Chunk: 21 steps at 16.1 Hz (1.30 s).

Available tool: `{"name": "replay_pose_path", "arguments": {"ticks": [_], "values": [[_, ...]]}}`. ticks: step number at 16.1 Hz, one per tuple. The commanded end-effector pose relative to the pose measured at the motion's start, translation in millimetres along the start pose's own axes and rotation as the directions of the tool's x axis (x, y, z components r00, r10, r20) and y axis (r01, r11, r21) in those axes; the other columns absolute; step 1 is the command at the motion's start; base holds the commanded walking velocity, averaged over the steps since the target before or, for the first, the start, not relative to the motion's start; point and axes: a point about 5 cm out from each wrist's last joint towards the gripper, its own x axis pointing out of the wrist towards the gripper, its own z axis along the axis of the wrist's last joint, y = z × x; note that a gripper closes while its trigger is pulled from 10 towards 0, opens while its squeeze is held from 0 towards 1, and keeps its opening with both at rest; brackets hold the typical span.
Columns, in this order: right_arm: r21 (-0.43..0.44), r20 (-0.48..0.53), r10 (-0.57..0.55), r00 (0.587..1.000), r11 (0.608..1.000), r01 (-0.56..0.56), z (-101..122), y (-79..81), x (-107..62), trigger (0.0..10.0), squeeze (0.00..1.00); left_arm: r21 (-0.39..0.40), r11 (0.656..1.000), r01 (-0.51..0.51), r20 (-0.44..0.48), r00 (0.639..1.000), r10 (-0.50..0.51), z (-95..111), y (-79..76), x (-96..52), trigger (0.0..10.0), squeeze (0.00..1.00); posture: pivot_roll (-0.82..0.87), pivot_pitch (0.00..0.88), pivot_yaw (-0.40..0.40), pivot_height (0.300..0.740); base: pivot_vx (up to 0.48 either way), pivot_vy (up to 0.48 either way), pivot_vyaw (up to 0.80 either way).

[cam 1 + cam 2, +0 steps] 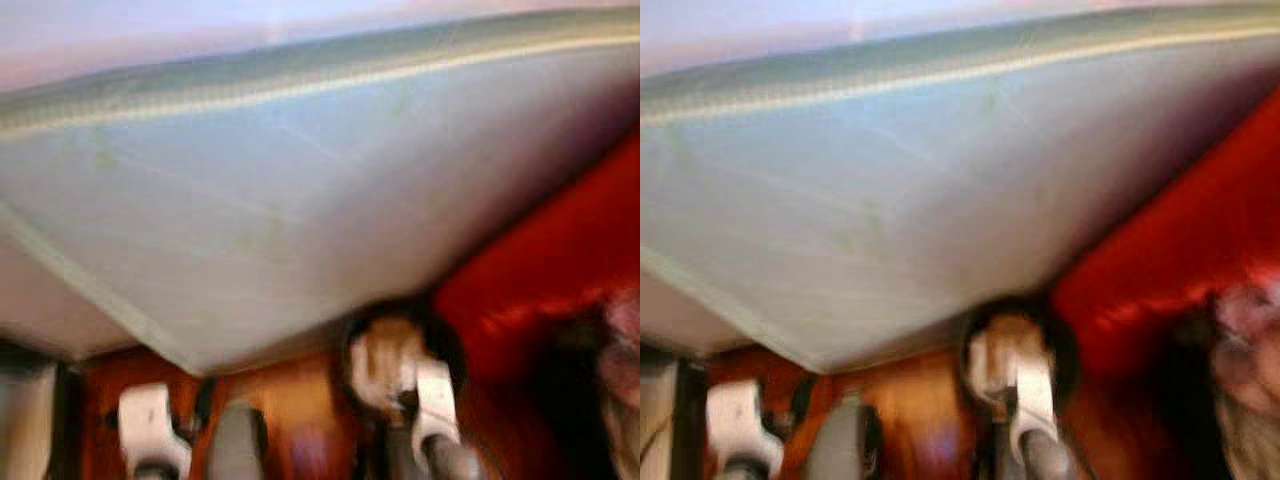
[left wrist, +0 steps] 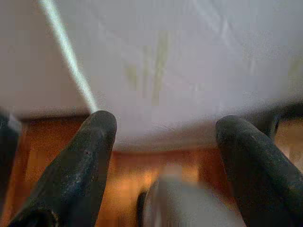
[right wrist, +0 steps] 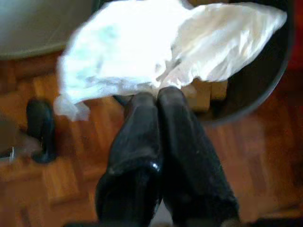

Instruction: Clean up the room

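Note:
In the right wrist view my right gripper (image 3: 158,97) is shut, its tips pinching the edge of a crumpled white plastic bag (image 3: 142,42). The bag hangs over the rim of a round black bin (image 3: 258,90) that stands on the wooden floor. The blurred eye views show the same bin (image 1: 395,345) just below the corner of a pale blue-grey mattress (image 1: 300,200). My left gripper (image 2: 165,125) is open with nothing between its fingers, and it faces the side of the mattress (image 2: 189,61).
The mattress corner juts out over the wooden parquet floor (image 3: 71,179). A red surface (image 1: 560,260) lies to the right. A black finger of my left gripper is above the floor near the bin. The eye views are blurred.

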Motion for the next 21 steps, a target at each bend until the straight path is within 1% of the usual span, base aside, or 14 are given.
{"name": "replay_pose_path", "arguments": {"ticks": [1, 3, 4, 5, 8, 10, 12, 13, 17, 19, 21], "values": [[0.024, -0.024, -0.055, 0.998, 0.998, 0.055, -5.3, -20.2, -3.3, 10.0, 0.00, -0.005, 1.000, -0.008, -0.041, 0.999, 0.008, -6.7, 1.8, -6.1, 10.0, 0.00, 0.26, 0.348, -0.062, 0.657, 0.000, 0.000, 0.00], [0.025, 0.024, -0.086, 0.996, 0.996, 0.085, 15.7, -40.1, -1.2, 10.0, 0.00, -0.004, 1.000, -0.016, -0.038, 0.999, 0.016, -5.9, 3.6, -11.6, 10.0, 0.00, 0.27, 0.363, -0.067, 0.657, 0.000, 0.000, 0.00], [0.023, 0.038, -0.089, 0.995, 0.996, 0.088, 21.2, -43.2, -0.7, 10.0, 0.00, -0.004, 1.000, -0.019, -0.036, 0.999, 0.019, -5.4, 4.4, -13.7, 10.0, 0.00, 0.28, 0.373, -0.071, 0.657, 0.000, 0.000, 0.00], [0.018, 0.051, -0.086, 0.995, 0.996, 0.085, 27.2, -42.6, 0.7, 10.0, 0.00, -0.004, 1.000, -0.026, -0.032, 0.999, 0.026, -4.4, 5.4, -18.2, 10.0, 0.00, 0.29, 0.383, -0.073, 0.657, 0.000, 0.000, 0.00], [-0.008, 0.057, -0.065, 0.996, 0.998, 0.065, 32.1, -31.4, 3.8, 10.0, 0.00, -0.004, 0.999, -0.032, -0.032, 0.999, 0.032, -2.5, 5.5, -24.2, 10.0, 0.00, 0.31, 0.402, -0.077, 0.657, 0.000, 0.000, 0.00], [-0.020, 0.076, -0.025, 0.997, 0.999, 0.026, 38.8, -19.4, 6.6, 10.0, 0.00, -0.001, 0.999, -0.040, -0.028, 0.999, 0.040, 0.8, 6.1, -27.3, 10.0, 0.00, 0.33, 0.429, -0.078, 0.657, 0.000, 0.000, 0.00], [-0.027, 0.091, -0.012, 0.996, 1.000, 0.015, 44.1, -14.4, 8.0, 10.0, 0.00, 0.002, 0.999, -0.047, -0.022, 0.999, 0.047, 4.3, 6.1, -32.0, 10.0, 0.00, 0.34, 0.448, -0.079, 0.657, 0.000, 0.000, 0.00], [-0.033, 0.100, -0.011, 0.995, 0.999, 0.014, 49.6, -13.1, 9.1, 10.0, 0.00, 0.004, 0.999, -0.050, -0.008, 0.999, 0.050, 10.3, 5.2, -32.6, 10.0, 0.00, 0.35, 0.463, -0.078, 0.657, 0.000, 0.000, 0.00], [-0.037, 0.120, -0.028, 0.992, 0.999, 0.033, 60.1, -15.9, 10.3, 10.0, 0.00, 0.002, 0.999, -0.047, 0.034, 0.998, 0.047, 28.4, -3.1, -32.6, 10.0, 0.00, 0.36, 0.486, -0.077, 0.657, 0.000, 0.000, 0.00], [-0.029, 0.132, -0.071, 0.989, 0.997, 0.075, 66.4, -24.7, 10.0, 10.0, 0.00, 0.001, 0.999, -0.044, 0.041, 0.998, 0.044, 37.4, -7.6, -34.5, 10.0, 0.00, 0.36, 0.489, -0.073, 0.657, 0.000, 0.000, 0.00], [-0.029, 0.132, -0.098, 0.986, 0.994, 0.103, 65.7, -31.2, 8.9, 10.0, 0.00, 0.001, 0.999, -0.042, 0.040, 0.998, 0.042, 39.8, -9.7, -36.7, 10.0, 0.00, 0.35, 0.494, -0.073, 0.657, 0.000, 0.000, 0.00]]}}
